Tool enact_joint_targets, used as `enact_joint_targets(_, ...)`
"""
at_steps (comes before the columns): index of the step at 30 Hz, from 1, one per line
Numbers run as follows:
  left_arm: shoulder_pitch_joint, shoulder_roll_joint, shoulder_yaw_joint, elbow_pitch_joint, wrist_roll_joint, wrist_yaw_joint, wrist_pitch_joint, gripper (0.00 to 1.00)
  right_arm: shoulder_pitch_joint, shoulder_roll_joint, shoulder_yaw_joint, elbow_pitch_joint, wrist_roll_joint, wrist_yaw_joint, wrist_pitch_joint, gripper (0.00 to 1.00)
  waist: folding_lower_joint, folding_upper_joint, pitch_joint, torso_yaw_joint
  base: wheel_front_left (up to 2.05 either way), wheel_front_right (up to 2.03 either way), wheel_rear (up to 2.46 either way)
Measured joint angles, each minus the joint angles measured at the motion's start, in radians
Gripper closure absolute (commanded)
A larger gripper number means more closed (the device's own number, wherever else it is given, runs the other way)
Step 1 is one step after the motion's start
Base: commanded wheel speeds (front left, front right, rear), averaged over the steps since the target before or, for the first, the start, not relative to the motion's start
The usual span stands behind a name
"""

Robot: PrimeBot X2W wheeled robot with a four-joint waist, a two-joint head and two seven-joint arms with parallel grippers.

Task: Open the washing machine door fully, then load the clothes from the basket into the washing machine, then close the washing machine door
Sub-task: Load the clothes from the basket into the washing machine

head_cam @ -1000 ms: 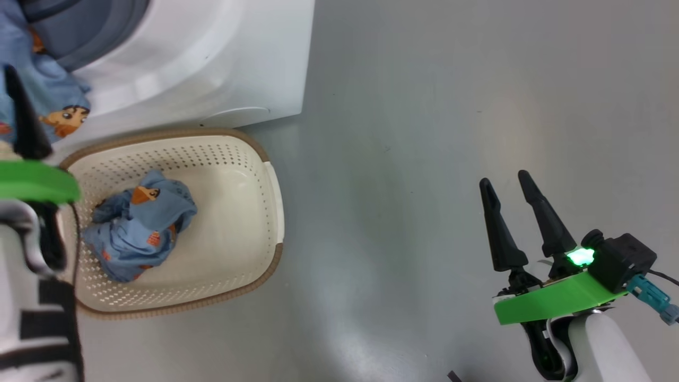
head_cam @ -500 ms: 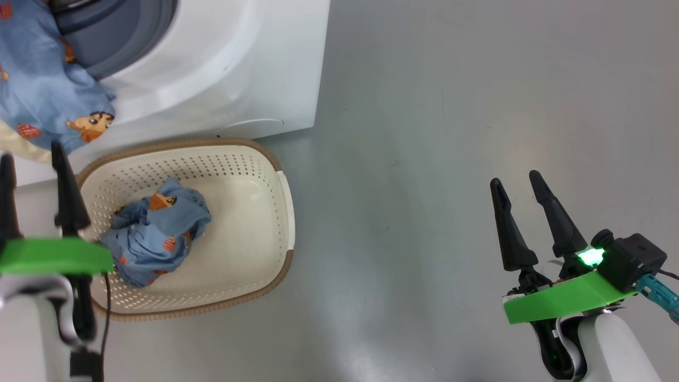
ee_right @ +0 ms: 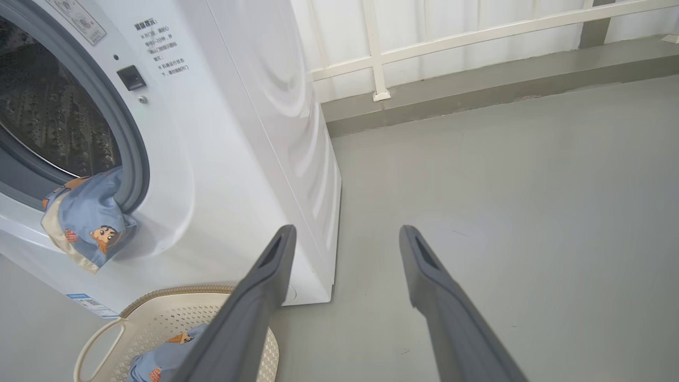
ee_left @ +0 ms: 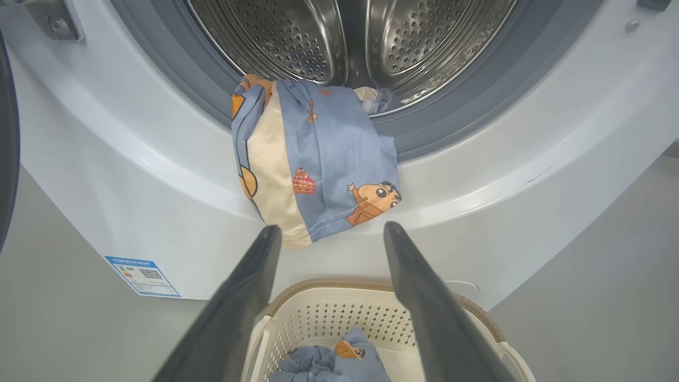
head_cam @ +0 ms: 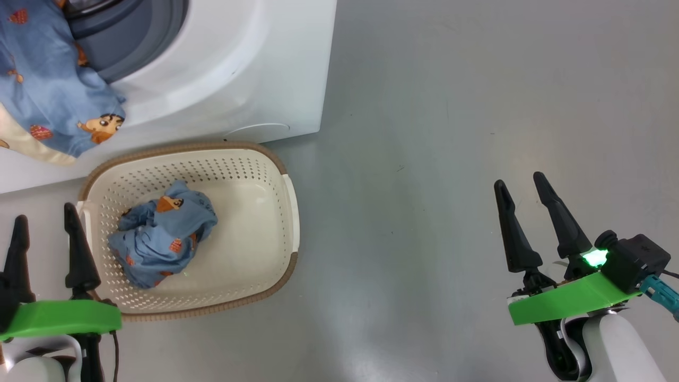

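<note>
The washing machine (head_cam: 228,69) stands with its mouth uncovered, and the steel drum (ee_left: 345,42) shows inside. The door's dark rim (ee_left: 6,138) sits at the far left of the left wrist view, swung aside. One light-blue garment (ee_left: 323,170) hangs over the gasket lip, half in the drum, half down the front (head_cam: 53,106) (ee_right: 87,223). A second garment (head_cam: 162,241) lies crumpled in the cream basket (head_cam: 281,223) on the floor before the machine. My left gripper (head_cam: 45,215) is open and empty beside the basket's left end, below the hanging garment (ee_left: 330,229). My right gripper (head_cam: 519,179) is open and empty far to the right (ee_right: 347,229).
Grey floor stretches to the right of the machine and basket. A blue label (ee_left: 142,276) is stuck low on the machine's front. A white railing (ee_right: 451,42) and a low grey kerb run along the back in the right wrist view.
My left gripper, open throughout, has drawn back from the machine's mouth to beside the basket, leaving the garment draped over the lip. The head camera has shifted a little. The right arm is still.
</note>
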Motion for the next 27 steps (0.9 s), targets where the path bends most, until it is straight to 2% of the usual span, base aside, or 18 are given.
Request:
enact_joint_targets(8, -0.005, -0.001, 0.0, 0.007, -0.015, 0.0, 0.0, 0.0, 0.015, 0.0, 0.001, -0.001, 0.0, 0.0, 0.0, 0.0, 0.0, 0.0, 0.004, -0.003, 0.0, 0.0, 0.0)
enact_joint_targets(13, -0.046, -0.002, -0.004, 0.065, -0.035, 0.0, 0.0, 0.0, 0.015, 0.001, 0.0, -0.006, 0.0, 0.0, 0.0, 0.0, 0.0, 0.0, 0.018, -0.005, 0.0, 0.0, 0.0)
enact_joint_targets(19, -0.154, 0.007, -0.004, 0.178, -0.043, 0.0, 0.0, 0.0, 0.013, 0.007, 0.0, -0.012, 0.0, 0.0, 0.0, 0.0, 0.0001, 0.0, 0.042, -0.009, 0.0, 0.0, 0.0)
enact_joint_targets(27, -0.332, 0.073, 0.035, 0.401, -0.035, 0.0, 0.0, 0.0, -0.021, 0.024, 0.007, -0.016, 0.0, 0.0, 0.0, 0.0, 0.0002, 0.0, 0.089, -0.026, 0.0, 0.0, 0.0)
